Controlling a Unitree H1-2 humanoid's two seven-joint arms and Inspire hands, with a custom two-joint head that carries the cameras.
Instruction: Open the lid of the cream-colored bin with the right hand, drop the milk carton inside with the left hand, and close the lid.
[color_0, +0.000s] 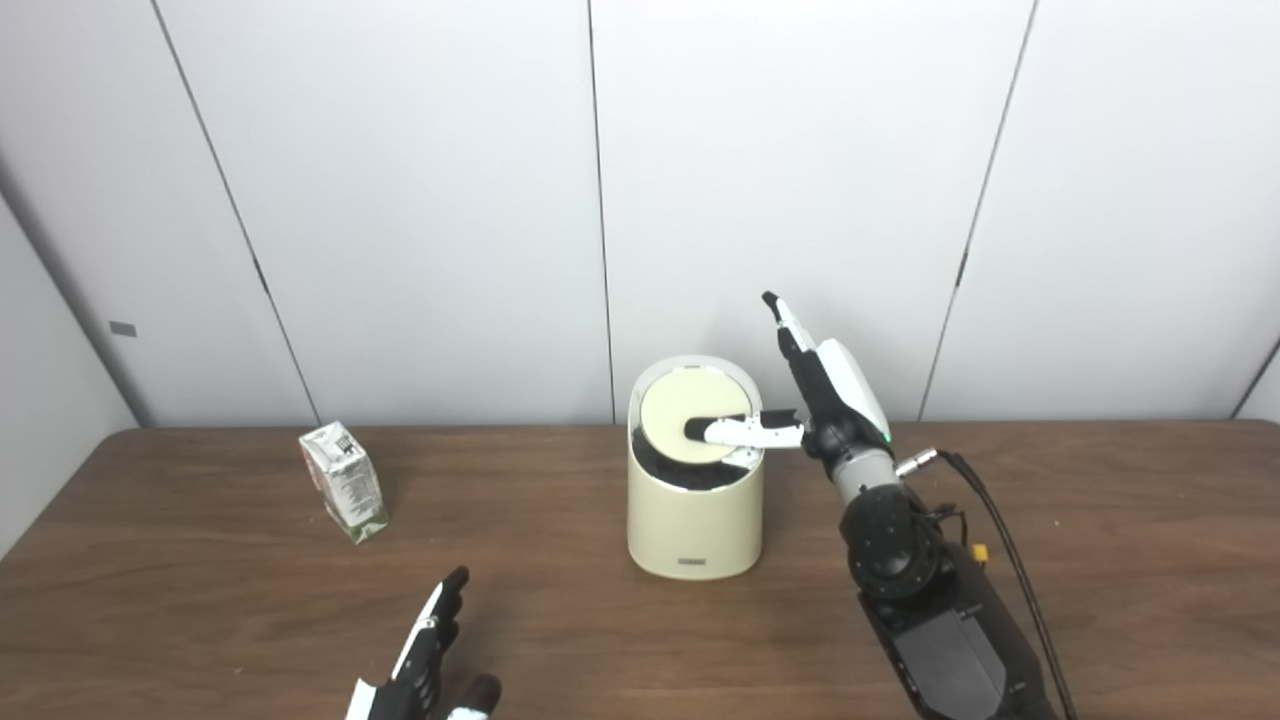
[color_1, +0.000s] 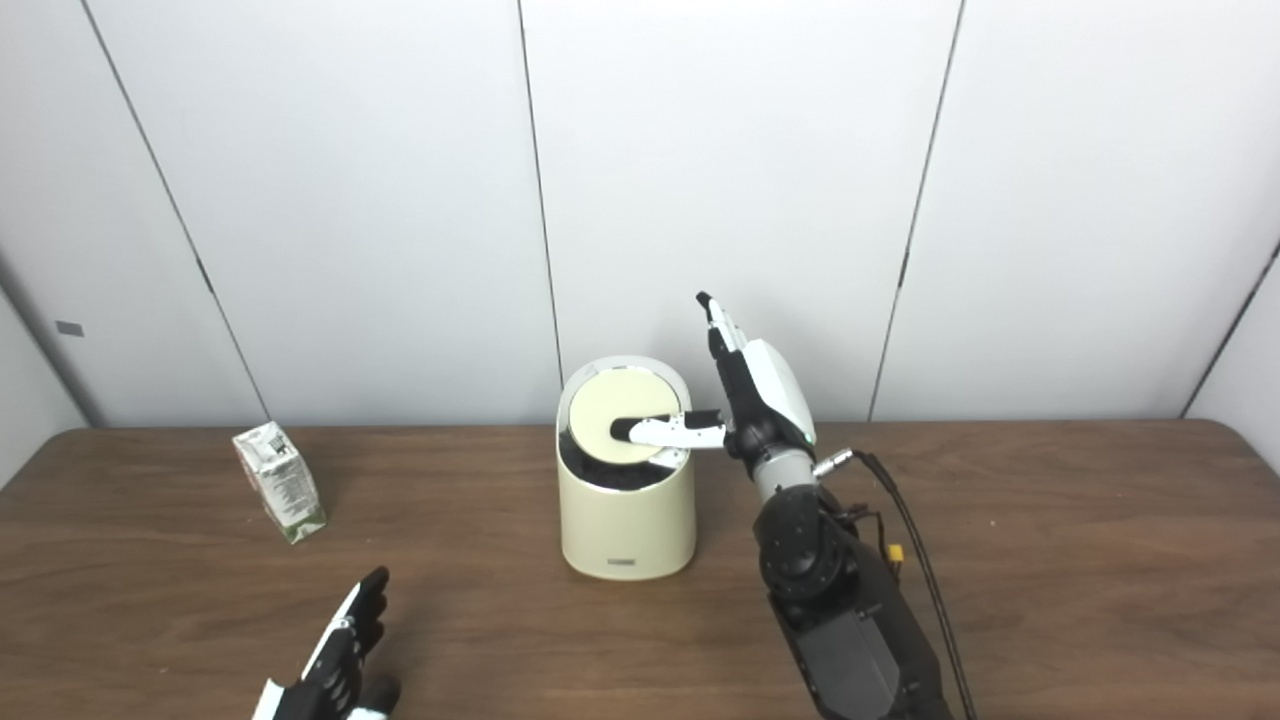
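Observation:
The cream-colored bin (color_0: 693, 510) stands at the table's middle. Its round lid (color_0: 690, 418) is shut, with a shiny dark rim showing along its front edge. My right hand (color_0: 815, 395) is beside the bin's right rim, fingers apart, thumb lying across the lid and the other fingers pointing up. The milk carton (color_0: 343, 481) stands tilted on the table to the left, far from both hands. My left hand (color_0: 430, 660) is open and empty near the front edge, well in front of the carton.
The brown wooden table (color_0: 1100, 560) runs up to a white panelled wall. A black cable (color_0: 1010, 560) trails from the right arm over the table's right side.

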